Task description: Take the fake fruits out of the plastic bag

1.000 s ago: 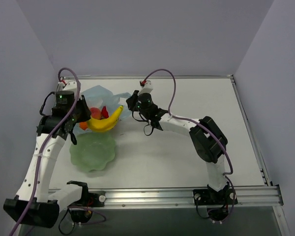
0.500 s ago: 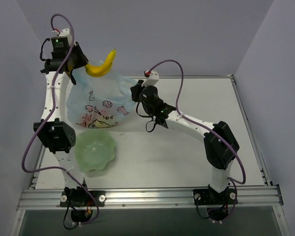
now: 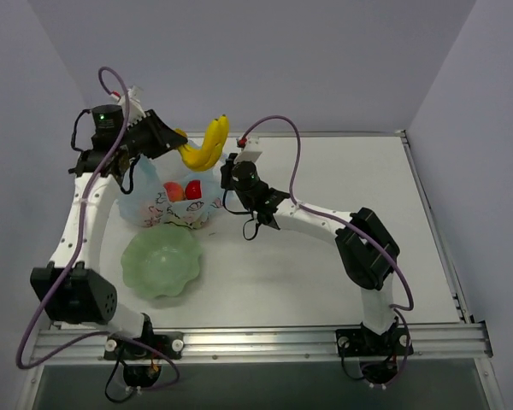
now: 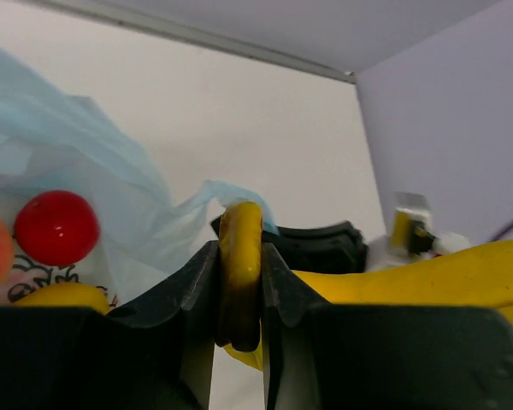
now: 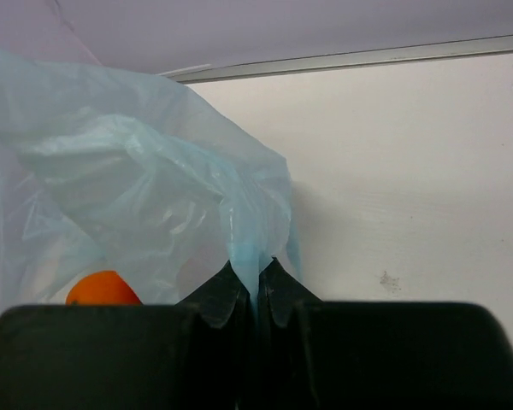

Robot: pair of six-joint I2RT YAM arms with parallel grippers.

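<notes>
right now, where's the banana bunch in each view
Top external: upper centre-left, banana bunch held by the left hand, up-right of the plastic bag.
Left wrist: banana bunch pinched at centre, body running right.
Right wrist: not in it.
Shared landmark: the plastic bag, in all three.

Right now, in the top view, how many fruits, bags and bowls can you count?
fruits: 3 (banana bunch, red fruit, orange fruit)
bag: 1
bowl: 1
total: 5
</notes>
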